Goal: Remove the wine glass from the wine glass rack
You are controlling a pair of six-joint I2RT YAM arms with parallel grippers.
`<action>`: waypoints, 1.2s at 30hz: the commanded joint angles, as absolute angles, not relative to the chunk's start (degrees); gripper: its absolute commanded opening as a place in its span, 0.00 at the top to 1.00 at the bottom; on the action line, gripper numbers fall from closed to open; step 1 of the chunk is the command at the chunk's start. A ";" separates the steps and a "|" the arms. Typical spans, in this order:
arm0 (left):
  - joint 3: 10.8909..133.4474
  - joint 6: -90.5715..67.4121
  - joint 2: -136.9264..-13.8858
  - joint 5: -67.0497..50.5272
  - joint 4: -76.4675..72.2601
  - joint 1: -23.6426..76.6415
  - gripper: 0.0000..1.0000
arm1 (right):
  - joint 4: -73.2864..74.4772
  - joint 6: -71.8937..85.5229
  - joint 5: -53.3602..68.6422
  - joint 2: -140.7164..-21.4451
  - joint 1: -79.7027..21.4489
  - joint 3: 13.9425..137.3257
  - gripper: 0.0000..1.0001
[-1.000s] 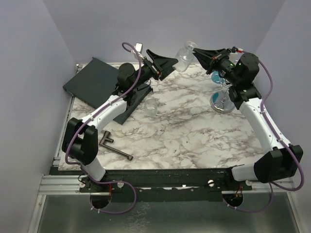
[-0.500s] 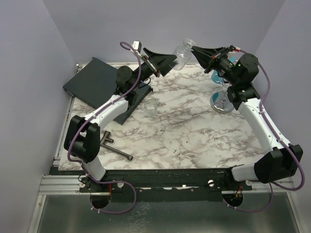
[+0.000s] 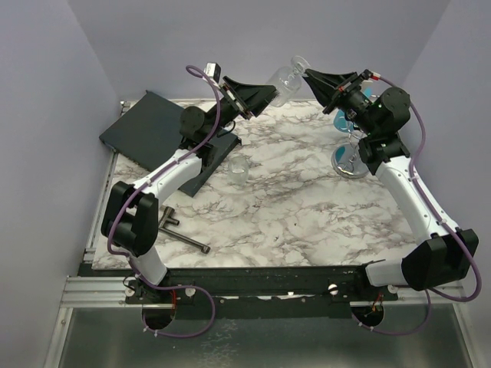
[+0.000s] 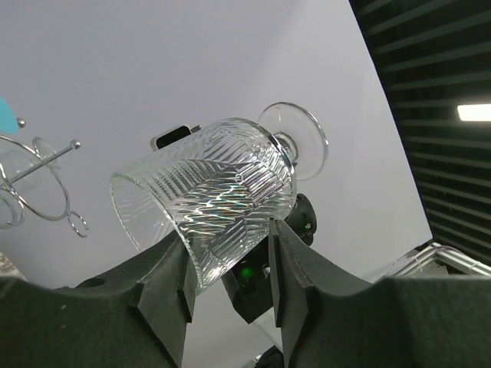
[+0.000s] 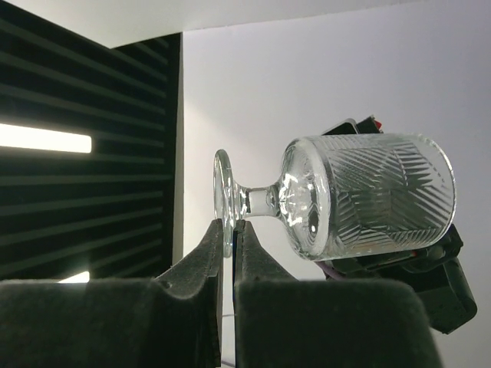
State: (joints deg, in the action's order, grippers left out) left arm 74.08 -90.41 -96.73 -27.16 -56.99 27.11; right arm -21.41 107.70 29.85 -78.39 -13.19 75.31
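So the right gripper is pinched tight on the flat round foot of the clear, cut-pattern wine glass, gripping it edge-on. The left gripper has its two black fingers at the lower wall of the bowl, by the rim. They look like they touch glass, but honestly I can't tell if it's actually squeezing. The glass lies almost on its side, up in the air over the middle of the worktop's far edge. Its long axis runs straight from one gripper to the other: foot toward the right arm, open mouth toward the left, foot end tipped a bit higher. So neither arm is really nearer, it's one per end. It's well apart from the shiny chrome wire wine glass rack, which stands by the right edge toward the far-right corner with something teal on it that I can't make out. Count: two arms, one wine glass aloft, one rack, one small clear tumbler left of centre, one dark flat tray at the far-left corner, and one metal T-handle tool toward the near-left corner.
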 commanded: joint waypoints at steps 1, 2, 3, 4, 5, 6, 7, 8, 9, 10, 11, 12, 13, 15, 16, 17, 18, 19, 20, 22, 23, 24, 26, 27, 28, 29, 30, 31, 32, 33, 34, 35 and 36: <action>75.21 -92.07 -92.73 -28.04 -63.79 27.33 0.62 | -22.57 106.62 30.15 -77.87 -13.46 72.68 1.00; 75.23 -92.14 -92.62 -27.92 -63.87 27.41 0.65 | -22.58 106.70 30.15 -77.85 -13.53 72.32 1.00; 75.23 -92.31 -92.44 -27.70 -64.19 27.42 0.66 | -22.63 106.67 30.19 -77.77 -13.58 71.89 1.00; 75.30 -92.57 -92.35 -27.61 -64.49 27.50 0.66 | -22.57 106.69 30.17 -77.78 -13.53 71.54 1.00; 75.44 -92.66 -92.28 -27.61 -64.74 27.59 0.66 | -22.64 106.63 30.17 -77.70 -13.54 71.07 1.00; 75.64 -92.81 -92.18 -27.67 -64.84 27.58 0.67 | -22.72 106.61 30.16 -77.59 -13.54 70.60 1.00; 75.84 -92.75 -92.07 -27.69 -64.91 27.72 0.67 | -22.61 106.46 30.15 -77.54 -13.53 70.26 1.00; 75.98 -92.65 -91.87 -27.69 -64.93 27.77 0.67 | -22.59 106.29 30.15 -77.52 -13.51 70.01 1.00; 76.11 -92.76 -91.81 -27.75 -64.88 27.86 0.67 | -22.44 106.04 30.16 -77.51 -13.49 69.97 1.00; 76.23 -92.95 -91.83 -27.81 -64.86 27.86 0.67 | -22.05 105.73 30.16 -77.57 -13.54 69.95 1.00; 76.20 -93.15 -91.77 -27.77 -64.85 27.86 0.68 | -21.79 105.44 30.20 -77.65 -13.54 69.83 1.00; 76.16 -93.25 -91.76 -27.72 -64.79 27.86 0.70 | -21.71 105.33 30.23 -77.61 -13.53 69.63 1.00; 76.07 -93.27 -91.71 -27.64 -64.84 27.95 0.70 | -21.68 105.03 30.23 -77.61 -13.53 69.34 1.00; 76.00 -93.50 -91.63 -27.60 -64.54 27.95 0.74 | -21.25 104.65 30.15 -77.42 -13.52 68.55 1.00; 75.94 -93.51 -91.59 -27.66 -64.46 27.95 0.76 | -21.18 104.50 30.11 -77.21 -13.56 67.95 1.00; 75.89 -93.35 -91.51 -27.71 -64.33 27.95 0.77 | -21.18 104.24 29.98 -77.02 -13.60 67.28 1.00; 75.66 -93.35 -91.37 -27.69 -64.17 27.91 0.78 | -20.98 103.92 29.89 -76.92 -13.54 66.93 1.00; 75.47 -93.13 -91.08 -27.63 -64.16 28.01 0.78 | -20.65 103.50 29.78 -76.73 -13.52 66.63 1.00; 75.35 -92.87 -90.90 -27.68 -63.80 28.04 0.79 | -20.15 102.84 29.58 -76.57 -13.53 66.58 1.00; 75.01 -92.40 -90.37 -27.69 -63.27 28.08 0.81 | -18.98 101.61 29.36 -76.29 -13.54 66.42 1.00; 74.90 -92.21 -90.14 -27.71 -62.98 28.03 0.81 | -18.68 101.16 29.23 -76.09 -13.54 66.30 1.00; 74.72 -92.04 -89.77 -27.69 -62.70 28.04 0.82 | -18.25 100.61 29.03 -75.98 -13.54 66.14 1.00; 74.51 -91.77 -89.52 -27.75 -62.03 28.04 0.83 | -17.66 99.76 28.92 -75.87 -13.53 65.84 1.00; 74.45 -91.69 -89.43 -27.87 -61.77 28.04 0.85 | -17.48 99.32 28.92 -75.87 -13.58 65.75 1.00; 74.31 -91.69 -89.24 -27.88 -61.63 28.12 0.85 | -17.23 99.08 28.92 -75.89 -13.54 65.43 1.00; 74.14 -91.52 -89.11 -27.86 -61.42 28.12 0.86 | -17.09 98.80 28.84 -75.96 -13.57 65.10 1.00; 74.03 -91.50 -88.94 -27.94 -61.20 28.19 0.87 | -17.10 98.52 28.85 -76.00 -13.51 64.80 1.00; 73.93 -91.20 -88.79 -28.06 -60.73 28.23 0.88 | -16.68 97.91 28.83 -76.07 -13.58 64.69 1.00; 73.80 -91.13 -88.49 -28.14 -60.36 28.30 0.89 | -16.17 97.26 28.78 -76.18 -13.54 64.77 1.00; 73.61 -90.86 -88.25 -28.13 -59.89 28.36 0.89 | -15.52 96.46 28.74 -76.26 -13.54 64.93 1.00; 73.42 -90.44 -87.84 -28.21 -59.27 28.39 0.90 | -15.04 95.79 28.59 -76.29 -13.49 64.97 1.00; 73.15 -90.12 -87.47 -28.21 -58.56 28.47 0.92 | -14.38 94.97 28.37 -76.27 -13.53 65.04 1.00; 72.97 -89.63 -87.15 -28.21 -57.47 28.48 0.94 | -13.66 94.33 28.16 -76.27 -13.53 65.15 1.00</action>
State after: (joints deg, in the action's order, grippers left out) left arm 72.10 -90.06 -92.97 -27.70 -53.65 27.00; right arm -22.72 104.44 26.57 -74.87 -12.69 67.11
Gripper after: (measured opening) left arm 0.285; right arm 0.054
